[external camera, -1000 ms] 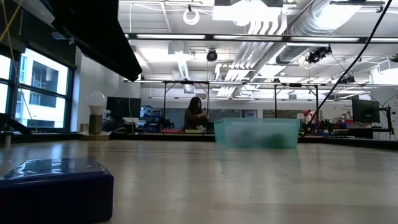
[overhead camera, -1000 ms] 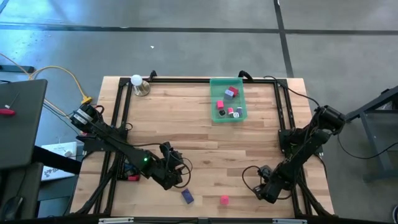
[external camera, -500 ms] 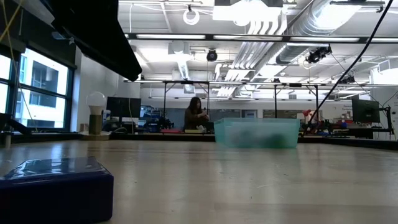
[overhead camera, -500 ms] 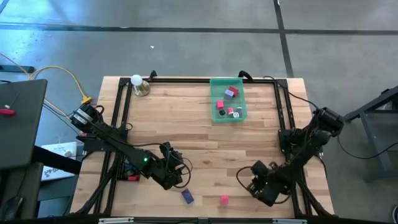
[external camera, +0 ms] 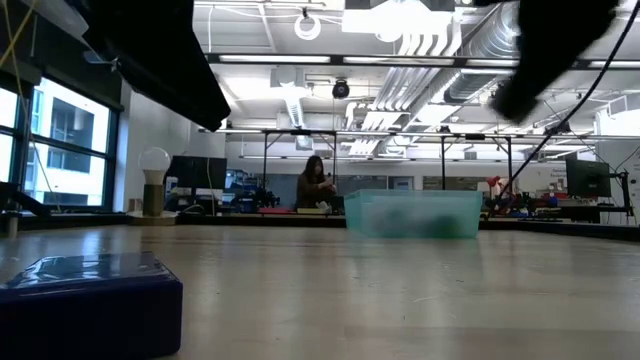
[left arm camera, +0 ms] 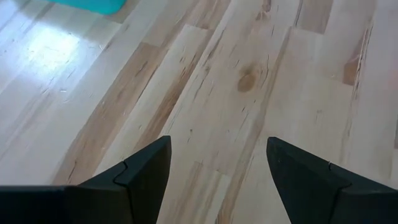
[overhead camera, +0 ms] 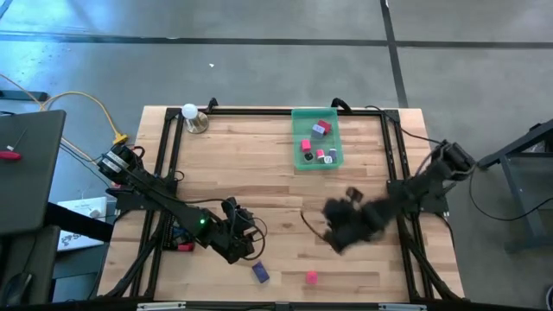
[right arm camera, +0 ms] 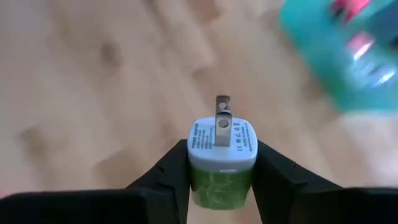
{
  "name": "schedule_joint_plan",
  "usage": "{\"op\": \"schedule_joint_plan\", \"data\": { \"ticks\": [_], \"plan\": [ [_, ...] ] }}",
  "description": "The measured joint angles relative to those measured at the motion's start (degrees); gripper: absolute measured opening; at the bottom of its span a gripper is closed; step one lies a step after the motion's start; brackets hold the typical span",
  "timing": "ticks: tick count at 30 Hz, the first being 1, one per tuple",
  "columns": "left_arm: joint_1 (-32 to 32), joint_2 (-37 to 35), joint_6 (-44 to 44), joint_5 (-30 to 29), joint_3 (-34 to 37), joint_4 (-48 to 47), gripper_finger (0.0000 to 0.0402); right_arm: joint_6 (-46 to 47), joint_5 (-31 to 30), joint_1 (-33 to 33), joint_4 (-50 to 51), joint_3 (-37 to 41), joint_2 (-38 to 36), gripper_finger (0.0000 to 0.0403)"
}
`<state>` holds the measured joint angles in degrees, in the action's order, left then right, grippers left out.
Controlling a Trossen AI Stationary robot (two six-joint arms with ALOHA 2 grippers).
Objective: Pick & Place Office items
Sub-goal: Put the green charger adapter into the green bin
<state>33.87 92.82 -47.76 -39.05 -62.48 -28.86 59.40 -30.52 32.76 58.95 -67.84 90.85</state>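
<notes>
Right wrist view shows the right gripper [right arm camera: 222, 163] closed on a green plug [right arm camera: 222, 162]. It has left the table's near edge and now hangs mid-table, nearer the green tray [overhead camera: 295, 138]. Left gripper [left arm camera: 217, 171] waits open over bare wood.

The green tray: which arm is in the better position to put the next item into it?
The right. Its gripper is shut on a green and white plug and is over the table toward the green tray. The left gripper is open and empty, raised over the table's middle-left part, beside the purple block.
</notes>
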Motion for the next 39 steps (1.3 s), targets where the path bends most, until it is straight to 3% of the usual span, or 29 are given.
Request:
{"op": "schedule_joint_plan", "data": {
  "ticks": [11,16,19,25,32,39],
  "plan": [
    [0.0,0.0,-0.2,0.0,0.0,0.5,0.0256,-32.7,1.1,-31.0,-7.8,0.0,0.0,0.0117],
    [0.0,0.0,0.1,0.1,0.0,1.3,0.0256,-42.7,11.0,-42.7,-17.3,-0.1,0.6,0.0117],
    [0.0,0.0,0.1,0.2,0.0,1.4,0.0256,-46.0,14.0,-47.9,-20.0,-0.1,2.3,0.0117],
    [-2.0,-0.6,0.6,1.3,-0.1,5.2,0.0256,-47.7,15.7,-53.6,-19.0,-0.1,6.4,0.0117],
    [-4.6,-1.0,2.8,6.1,-0.1,5.5,0.0256,-48.3,17.4,-55.9,-20.7,0.0,7.2,0.0117],
    [-6.3,-1.0,2.8,6.5,-0.1,6.0,0.0256,-47.2,20.7,-57.9,-20.8,-0.1,9.0,0.0117]
  ]
}}
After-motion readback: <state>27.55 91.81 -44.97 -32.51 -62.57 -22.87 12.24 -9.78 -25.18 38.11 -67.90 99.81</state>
